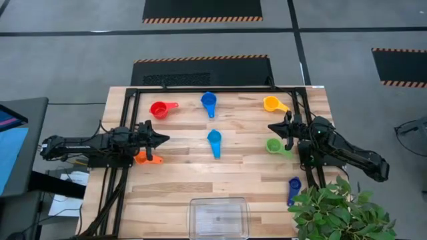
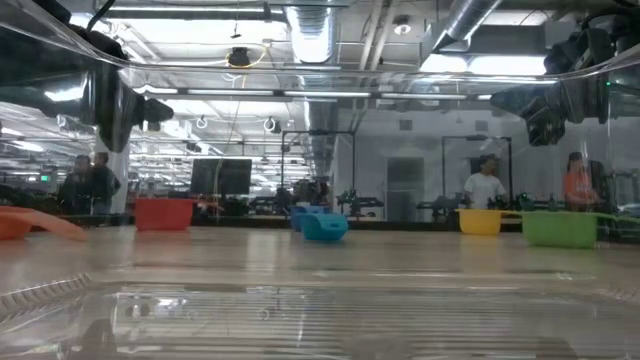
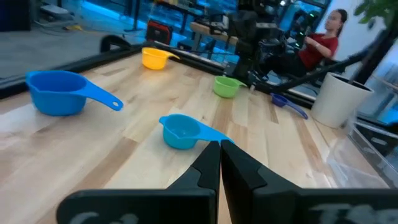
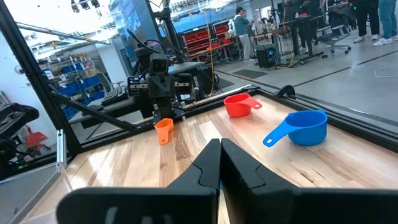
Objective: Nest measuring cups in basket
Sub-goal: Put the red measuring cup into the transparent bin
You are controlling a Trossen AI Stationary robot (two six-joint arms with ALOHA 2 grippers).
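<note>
Measuring cups lie scattered on the wooden table: red (image 1: pixel 159 109), light blue (image 1: pixel 209 102) at the far middle, a smaller light blue (image 1: pixel 214 140) at the centre, yellow (image 1: pixel 272 104), green (image 1: pixel 275 146), dark blue (image 1: pixel 293 187) and orange (image 1: pixel 144 158). The clear basket (image 1: pixel 219 217) sits at the near edge. My left gripper (image 1: pixel 164 139) is shut and empty at the left, just beyond the orange cup. My right gripper (image 1: pixel 272 127) is shut and empty at the right, between the yellow and green cups.
A potted plant (image 1: pixel 340 210) overhangs the table's near right corner beside the dark blue cup. A black metal frame (image 1: pixel 200 90) runs along the table's far edge and sides. People stand in the room beyond the table.
</note>
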